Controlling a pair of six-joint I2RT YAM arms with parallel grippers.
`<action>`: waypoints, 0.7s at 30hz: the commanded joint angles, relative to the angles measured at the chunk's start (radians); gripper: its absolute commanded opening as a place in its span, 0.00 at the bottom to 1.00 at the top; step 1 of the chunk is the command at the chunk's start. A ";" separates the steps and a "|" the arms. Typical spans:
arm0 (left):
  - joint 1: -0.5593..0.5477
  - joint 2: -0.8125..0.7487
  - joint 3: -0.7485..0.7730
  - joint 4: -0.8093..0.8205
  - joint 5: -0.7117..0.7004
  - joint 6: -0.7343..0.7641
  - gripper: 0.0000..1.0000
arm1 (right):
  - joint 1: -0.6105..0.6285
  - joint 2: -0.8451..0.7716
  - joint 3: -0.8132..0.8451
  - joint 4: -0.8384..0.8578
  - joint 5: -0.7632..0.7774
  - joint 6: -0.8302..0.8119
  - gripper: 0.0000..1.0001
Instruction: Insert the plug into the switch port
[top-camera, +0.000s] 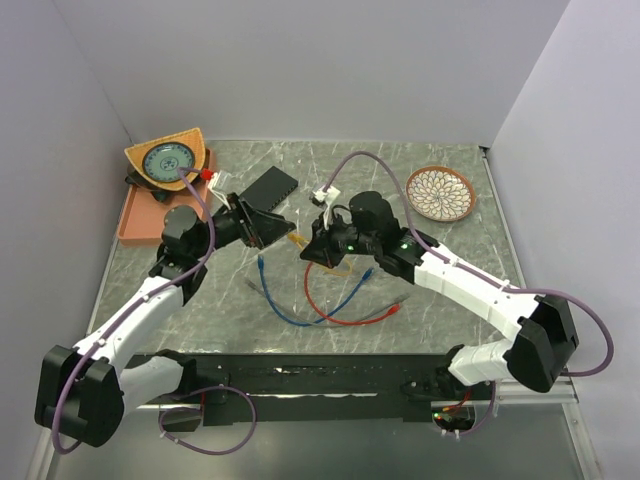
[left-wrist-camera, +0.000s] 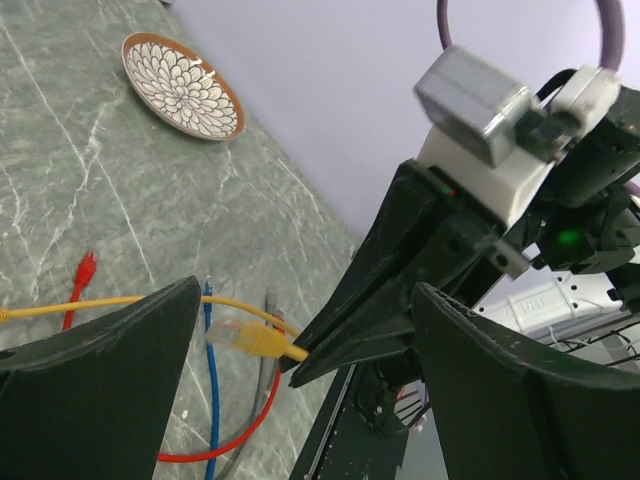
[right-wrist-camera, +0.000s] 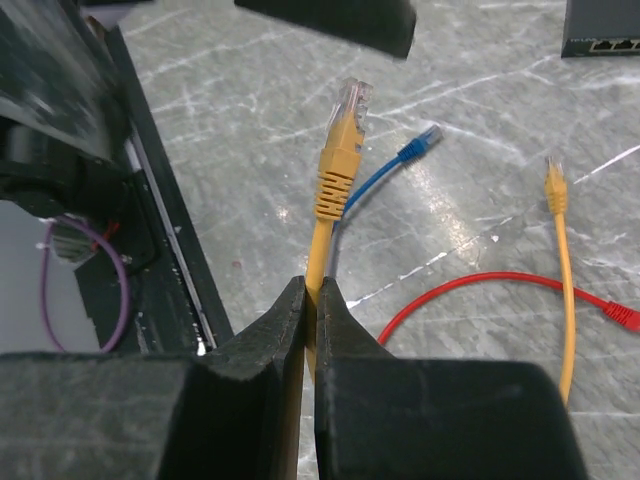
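Note:
My right gripper (right-wrist-camera: 311, 290) is shut on a yellow cable just behind its yellow plug (right-wrist-camera: 342, 140), which sticks out past the fingertips above the table. In the top view the right gripper (top-camera: 308, 250) is at mid-table with the plug (top-camera: 297, 240) pointing left. My left gripper (top-camera: 280, 225) is open and empty, its fingers (left-wrist-camera: 110, 355) on either side of the plug (left-wrist-camera: 255, 340) without touching it. The black switch box (top-camera: 272, 185) lies flat behind both grippers. Its port row (right-wrist-camera: 605, 45) shows at the top right of the right wrist view.
An orange tray (top-camera: 140, 222) and a clock-faced wedge (top-camera: 166, 160) sit at the back left. A patterned plate (top-camera: 441, 192) is at the back right. Blue (top-camera: 275, 300), red (top-camera: 330, 300) and grey (top-camera: 375, 315) cables lie loose on the marble table in front of the grippers.

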 joint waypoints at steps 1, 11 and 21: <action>-0.013 0.009 0.036 0.036 -0.003 0.020 0.91 | -0.029 -0.084 -0.021 0.084 -0.070 0.028 0.00; -0.015 -0.011 0.048 -0.015 -0.103 0.000 0.99 | -0.069 -0.149 -0.075 0.118 -0.173 0.039 0.00; -0.015 0.016 0.004 0.221 0.034 -0.115 0.97 | -0.110 -0.166 -0.106 0.166 -0.280 0.070 0.00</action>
